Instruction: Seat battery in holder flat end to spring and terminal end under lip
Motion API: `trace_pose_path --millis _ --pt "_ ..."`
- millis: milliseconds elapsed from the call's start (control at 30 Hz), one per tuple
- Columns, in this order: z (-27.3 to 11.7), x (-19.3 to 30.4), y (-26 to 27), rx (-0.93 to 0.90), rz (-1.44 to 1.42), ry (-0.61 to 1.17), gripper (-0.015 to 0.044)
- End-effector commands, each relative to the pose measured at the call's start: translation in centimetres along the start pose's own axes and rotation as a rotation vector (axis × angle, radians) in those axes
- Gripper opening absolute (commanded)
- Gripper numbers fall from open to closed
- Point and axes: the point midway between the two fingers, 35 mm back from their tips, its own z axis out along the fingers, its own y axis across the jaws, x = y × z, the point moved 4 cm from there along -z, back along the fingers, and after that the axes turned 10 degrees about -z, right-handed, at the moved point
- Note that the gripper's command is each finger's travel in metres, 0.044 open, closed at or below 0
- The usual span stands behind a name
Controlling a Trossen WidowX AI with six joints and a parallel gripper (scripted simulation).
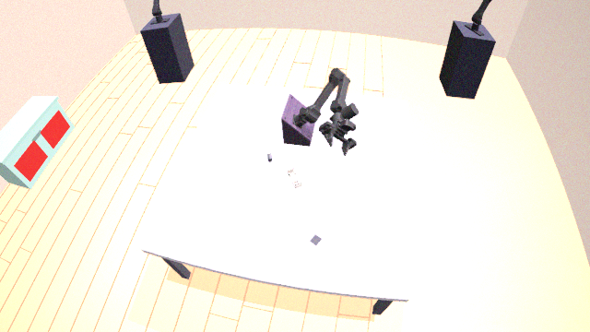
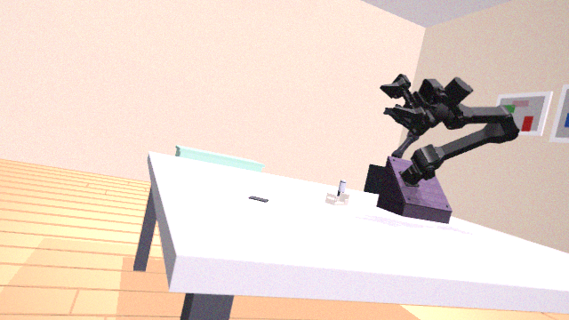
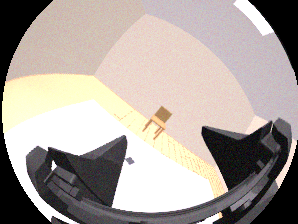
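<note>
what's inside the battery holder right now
No battery is seated in the holder; its pale frame looks unfilled, though too small to show spring or lip. The battery stands upright on the table apart from it. The pincer hangs open, raised, holding nothing.

- The top view looks down from high above at a slant, far off, taking in the whole white rectangular table point(image 1: 258, 221) and the dark articulated robot arm point(image 1: 329, 99).
- The exterior view sits low beside a table corner, nearer, facing across the table point(image 2: 267, 240) toward the arm point(image 2: 467, 133).
- The wrist view peers out between the 2 dark gripper fingers, across the tabletop to the far wall.
- All 3 views share the tabletop.
</note>
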Motion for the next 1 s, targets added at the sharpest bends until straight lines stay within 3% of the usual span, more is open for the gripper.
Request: trace_pose_path --millis 0,133,300,467,733,967 --pt "0.1 0.1 -0.1 0.001 -0.002 0.005 0.0374" --pt "1.7 3.5 -1.5 0.018 -0.056 0.144 0.0269" --pt "3.2 10.3 -3.9 -0.012 -0.129 0.444 0.0137" --pt "2.2 18.4 -6.3 -0.124 -0.131 0.808 0.0006" --pt "-4.3 28.7 -8.4 -0.430 0.137 1.272 0.0000" --pt "-10.8 32.5 -7.9 -0.723 0.620 1.387 0.0000"
